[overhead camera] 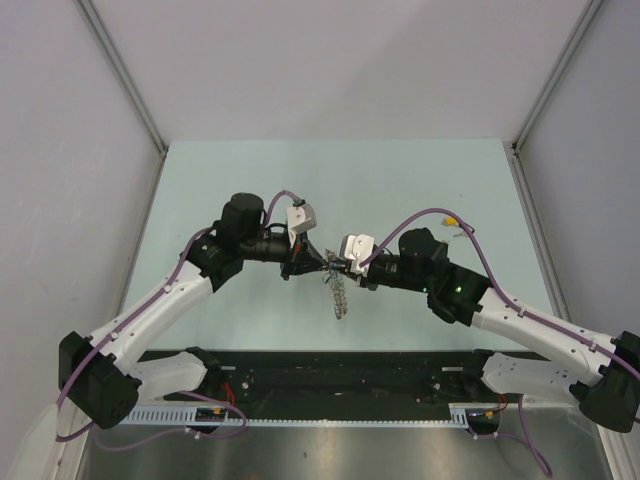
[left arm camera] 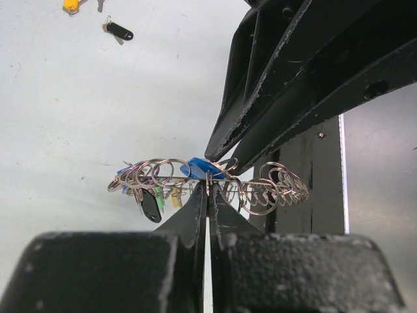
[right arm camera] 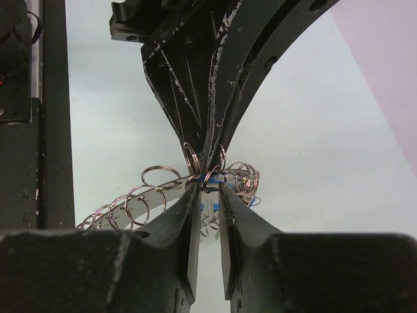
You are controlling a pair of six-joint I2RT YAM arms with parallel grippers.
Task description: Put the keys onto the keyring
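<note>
Fingers (left arm camera: 191,216) tip-to-tip at keyring (left arm camera: 270,190)

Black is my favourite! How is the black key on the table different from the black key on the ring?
The loose black key lies flat on the table, unattached. The hung black key dangles from the ring, near a blue tag. The loose one is far from the left gripper; the hung one is right beside it. Both have black tags.
</note>
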